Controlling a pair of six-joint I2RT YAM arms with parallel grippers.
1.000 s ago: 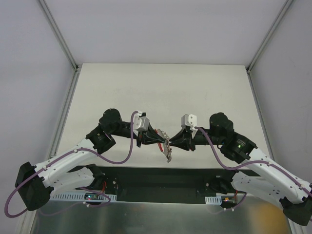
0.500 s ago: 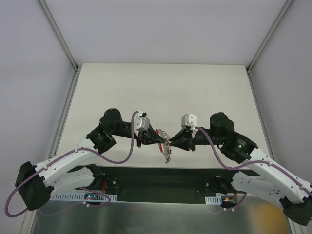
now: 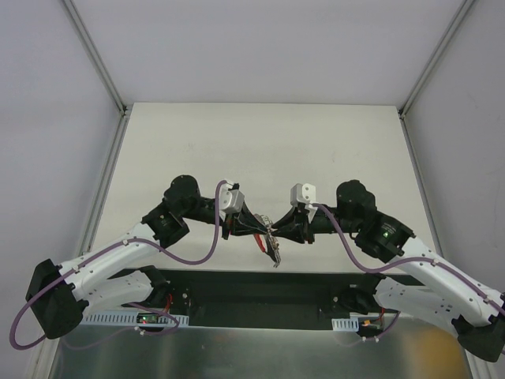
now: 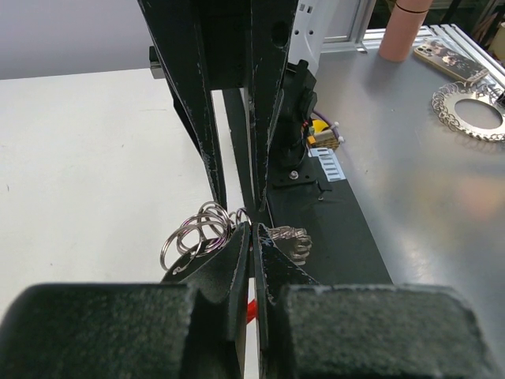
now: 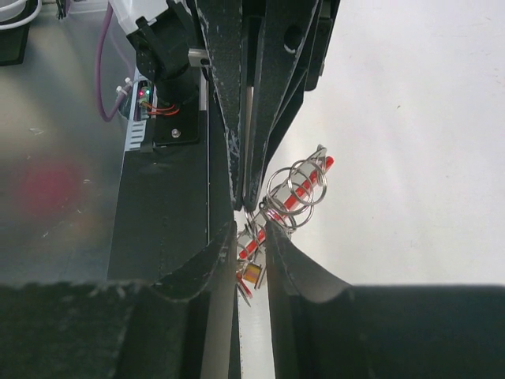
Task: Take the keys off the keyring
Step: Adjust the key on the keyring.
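Note:
Both grippers meet above the table's near edge. My left gripper (image 3: 256, 229) (image 4: 251, 229) is shut on a thin wire ring, with the keyring's red plastic piece (image 4: 254, 304) beyond its fingers. A cluster of looped wire rings of the keyring (image 4: 196, 233) (image 5: 298, 185) sticks out beside its tips. The keys (image 3: 274, 251) (image 4: 290, 241) (image 5: 252, 272) hang in a small jagged bunch just below. My right gripper (image 3: 278, 231) (image 5: 251, 229) faces the left one, its fingers narrowly apart around a wire ring.
The white table (image 3: 260, 150) stretches away behind the grippers. A black base plate (image 3: 260, 292) runs along the near edge. On the metal bench beyond it stand a pink cylinder (image 4: 402, 31), a phone (image 4: 450, 59) and a chain loop (image 4: 473, 106).
The two grippers have drawn slightly closer together and the hanging keys have shifted a little lower. Both grips look the same.

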